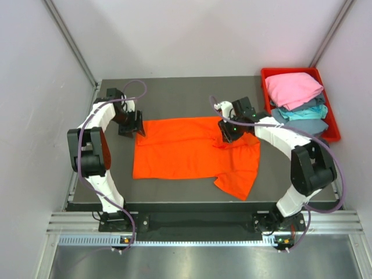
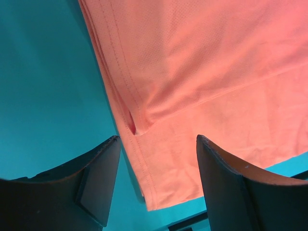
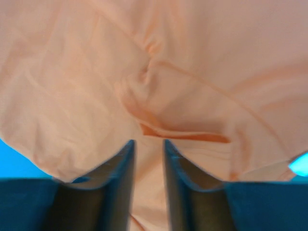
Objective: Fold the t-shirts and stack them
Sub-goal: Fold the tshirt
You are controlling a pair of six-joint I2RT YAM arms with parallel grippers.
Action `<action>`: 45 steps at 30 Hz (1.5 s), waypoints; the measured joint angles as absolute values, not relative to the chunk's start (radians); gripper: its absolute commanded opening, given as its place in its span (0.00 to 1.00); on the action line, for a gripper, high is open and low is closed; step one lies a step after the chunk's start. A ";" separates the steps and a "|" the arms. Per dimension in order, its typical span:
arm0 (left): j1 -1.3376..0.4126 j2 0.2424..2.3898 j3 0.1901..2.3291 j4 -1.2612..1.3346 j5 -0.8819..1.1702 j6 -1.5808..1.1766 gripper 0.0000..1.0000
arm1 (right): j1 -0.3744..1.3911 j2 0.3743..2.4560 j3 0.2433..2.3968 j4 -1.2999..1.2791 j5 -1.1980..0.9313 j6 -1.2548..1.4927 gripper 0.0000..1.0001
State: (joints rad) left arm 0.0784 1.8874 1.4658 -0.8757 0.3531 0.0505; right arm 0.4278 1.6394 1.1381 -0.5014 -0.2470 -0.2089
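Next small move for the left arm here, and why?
Probably lower the left gripper and close on the far left corner of the orange t-shirt. Its jaws stand open with the hem corner lying between them. The right gripper sits over bunched cloth at the other far end; whether it grips is unclear.

Robot lab cell, white walls (image 1: 174, 40), aluminium rails (image 1: 203, 224), dark table (image 1: 174, 96), left arm (image 1: 93, 154) and right arm (image 1: 290, 139) bolted down

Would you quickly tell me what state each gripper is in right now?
Left gripper: open, over the orange t-shirt edge, holding nothing.
Right gripper: narrowly open over that shirt.
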 measured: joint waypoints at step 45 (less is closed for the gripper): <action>0.110 2.322 1.940 -0.929 0.302 0.078 0.00 | 0.134 2.070 1.485 -0.404 -0.070 -0.199 0.11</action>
State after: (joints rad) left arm 0.1101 2.3222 1.9400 -0.9287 0.3019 0.0776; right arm 0.1341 2.0701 1.4853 -0.4042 -0.0704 -0.1989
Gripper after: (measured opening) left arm 0.029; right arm 0.180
